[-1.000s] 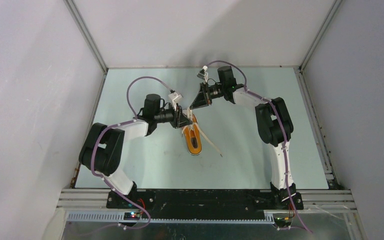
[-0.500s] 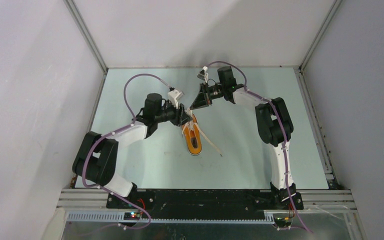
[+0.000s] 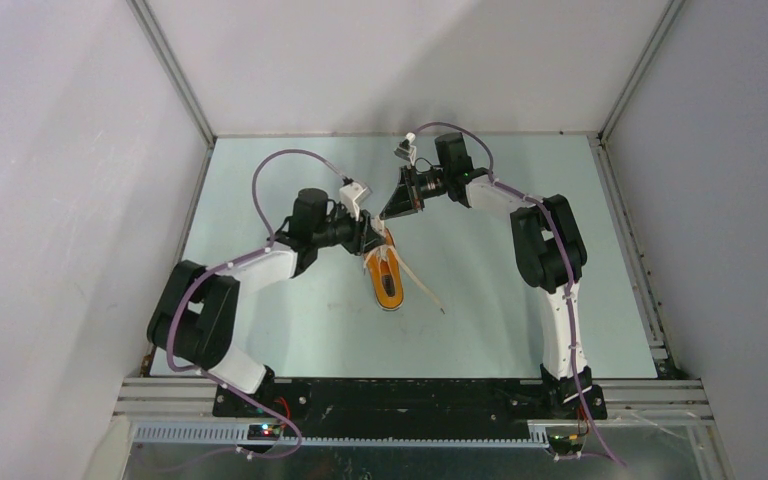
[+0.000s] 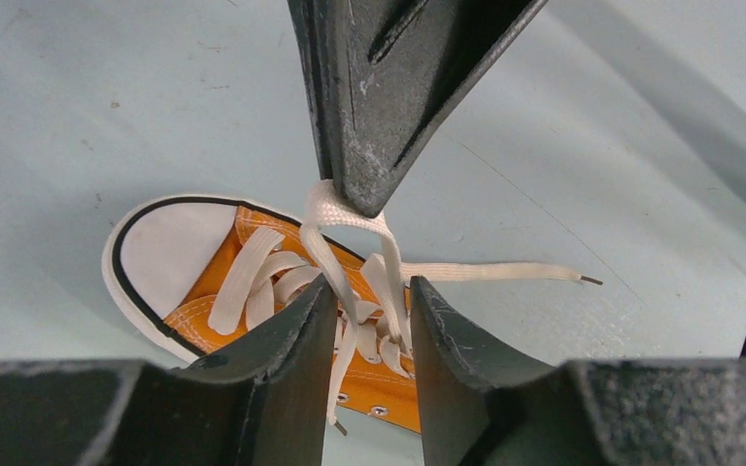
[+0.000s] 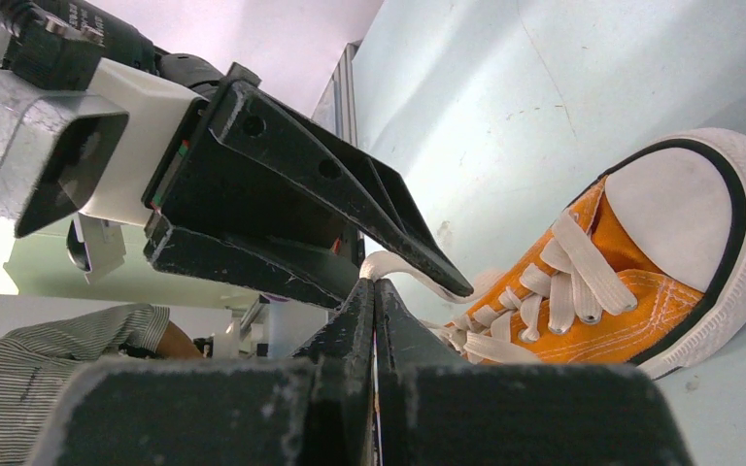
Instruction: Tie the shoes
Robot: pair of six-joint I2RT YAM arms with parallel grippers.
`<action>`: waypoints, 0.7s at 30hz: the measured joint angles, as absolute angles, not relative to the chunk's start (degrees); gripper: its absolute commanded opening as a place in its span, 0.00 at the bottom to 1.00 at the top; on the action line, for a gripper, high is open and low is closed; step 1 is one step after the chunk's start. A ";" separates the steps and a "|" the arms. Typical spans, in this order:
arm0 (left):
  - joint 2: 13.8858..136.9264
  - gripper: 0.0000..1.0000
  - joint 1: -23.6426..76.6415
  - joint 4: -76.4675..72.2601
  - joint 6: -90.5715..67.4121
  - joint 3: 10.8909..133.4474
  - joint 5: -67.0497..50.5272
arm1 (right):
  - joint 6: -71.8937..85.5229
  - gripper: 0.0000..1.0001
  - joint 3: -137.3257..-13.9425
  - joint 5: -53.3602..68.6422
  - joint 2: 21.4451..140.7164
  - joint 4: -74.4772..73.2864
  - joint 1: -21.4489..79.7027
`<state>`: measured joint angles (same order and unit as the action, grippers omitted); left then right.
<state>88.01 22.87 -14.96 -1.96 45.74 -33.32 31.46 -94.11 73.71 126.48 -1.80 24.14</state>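
The orange sneaker [image 3: 388, 280] lies mid-table with its white toe cap [image 4: 165, 248] toward the back. My right gripper [image 3: 392, 212] is shut on a raised loop of white lace [image 4: 335, 209] above the shoe's tongue; its tips [image 5: 374, 283] pinch the loop [image 5: 398, 264]. My left gripper [image 3: 374, 240] is open just over the shoe. Its jaws [image 4: 369, 291] straddle the two lace strands that rise to the loop, without closing on them. One free lace end [image 4: 495, 272] lies flat on the table; the shoe also shows in the right wrist view [image 5: 641, 262].
A long lace tail [image 3: 422, 287] trails from the shoe toward the front right. The enclosure's walls and metal rails [image 3: 200, 170] border the pale green table [image 3: 520, 330] on three sides.
The left arm has shifted its elbow and wrist a little while its gripper stays over the shoe's laces. The right arm and the shoe have not moved.
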 measured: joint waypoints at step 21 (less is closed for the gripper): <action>90.02 0.18 23.03 -15.33 -1.45 44.66 -36.34 | 31.46 0.00 -94.08 73.69 126.48 -1.80 24.12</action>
